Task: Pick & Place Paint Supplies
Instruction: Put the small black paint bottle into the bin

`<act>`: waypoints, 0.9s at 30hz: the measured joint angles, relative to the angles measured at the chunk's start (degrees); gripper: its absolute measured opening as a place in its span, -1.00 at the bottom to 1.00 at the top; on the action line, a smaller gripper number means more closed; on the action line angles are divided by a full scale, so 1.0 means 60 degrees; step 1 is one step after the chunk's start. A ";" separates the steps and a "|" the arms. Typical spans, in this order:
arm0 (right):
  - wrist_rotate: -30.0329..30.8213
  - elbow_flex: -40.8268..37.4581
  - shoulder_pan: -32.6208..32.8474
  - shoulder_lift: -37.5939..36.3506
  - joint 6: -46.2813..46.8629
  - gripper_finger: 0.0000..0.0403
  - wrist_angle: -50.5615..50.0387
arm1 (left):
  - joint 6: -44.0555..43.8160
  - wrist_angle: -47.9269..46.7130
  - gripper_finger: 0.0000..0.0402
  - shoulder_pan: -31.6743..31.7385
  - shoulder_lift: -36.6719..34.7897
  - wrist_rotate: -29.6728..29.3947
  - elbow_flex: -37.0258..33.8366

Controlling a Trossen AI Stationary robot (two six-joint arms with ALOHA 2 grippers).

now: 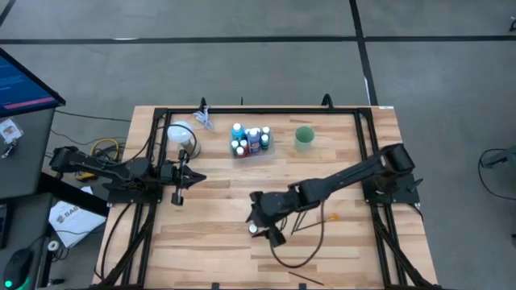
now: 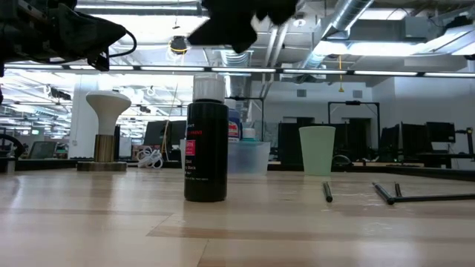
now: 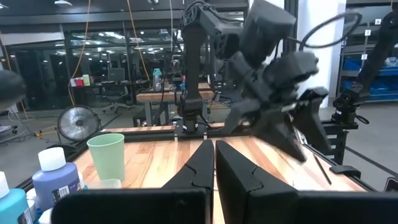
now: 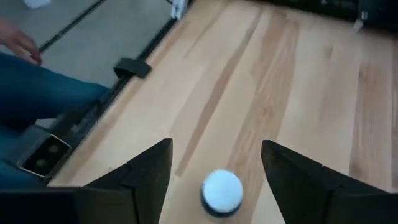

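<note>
Right hand [image 4: 214,163] spread wide, poised right above upright white-capped black paint bottle [image 4: 222,192] standing between its fingers; left hand [image 1: 179,196] pressed together, farther off.

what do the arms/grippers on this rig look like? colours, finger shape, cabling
Both arms are dark, near black, with chunky jointed links. The right gripper has two flat, wedge-shaped matte black fingers; the left gripper has matching tapered black fingers. A black cable loops beside the right arm. No markings are visible.
</note>
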 joint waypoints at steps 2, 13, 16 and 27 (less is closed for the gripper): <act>-0.0016 -0.0004 -0.0073 0.0147 0.0085 0.21 0.0047 | 0.0000 0.0010 -0.99 -0.0003 0.0000 0.0000 0.0000; -0.0242 -0.0003 -0.0077 0.0722 0.0470 0.21 0.0015 | 0.0000 0.0072 -0.99 0.0000 0.0000 0.0000 0.0000; -0.0206 -0.0016 -0.0121 0.0844 0.0472 0.21 -0.0125 | 0.0000 0.0073 -0.99 -0.0003 0.0000 0.0000 0.0000; -0.0093 0.0008 -0.0368 0.0881 0.0403 -0.02 -0.0364 | 0.0000 0.0145 -0.99 0.0000 0.0000 0.0000 0.0000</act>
